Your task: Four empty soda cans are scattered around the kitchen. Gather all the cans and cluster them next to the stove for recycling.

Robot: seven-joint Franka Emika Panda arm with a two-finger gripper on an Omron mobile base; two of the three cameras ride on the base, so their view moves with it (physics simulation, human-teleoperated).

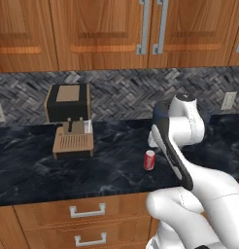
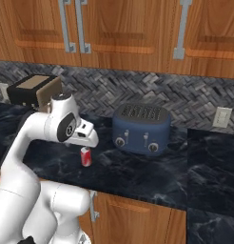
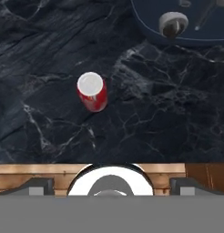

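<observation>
No writing can be read on anything here: the red soda can (image 3: 92, 92) is plain red on its side with a silvery top, and the blue toaster (image 2: 141, 128) shows only two round knobs and two levers on its front, no lettering I can make out. The coffee machine (image 1: 70, 120) is likewise blank, a black and tan box with a ribbed tray at its foot.

My gripper (image 3: 112, 187) hangs above the black marbled counter (image 1: 39, 170), looking down on it. Its two dark finger tips (image 3: 35, 186) stand at the bottom corners of the hand view, spread as wide as they go, and nothing sits between them; I hold nothing and touch nothing. (From the base cameras my own forearm covers the fingers, so those views tell me little about them.)

The can stands upright on the counter, near its front edge, and apart from my fingers. In the hand view it lies above and a little left of the middle. In the right base view it stands just below my hand, with the toaster to its right, near but apart. In the left base view the can stands just beside my arm, with the coffee machine well apart to its left, back against the grey herringbone backsplash (image 1: 121, 95). Wood cabinets (image 1: 92, 29) hang above, and drawers (image 1: 87, 210) run under the counter.
</observation>
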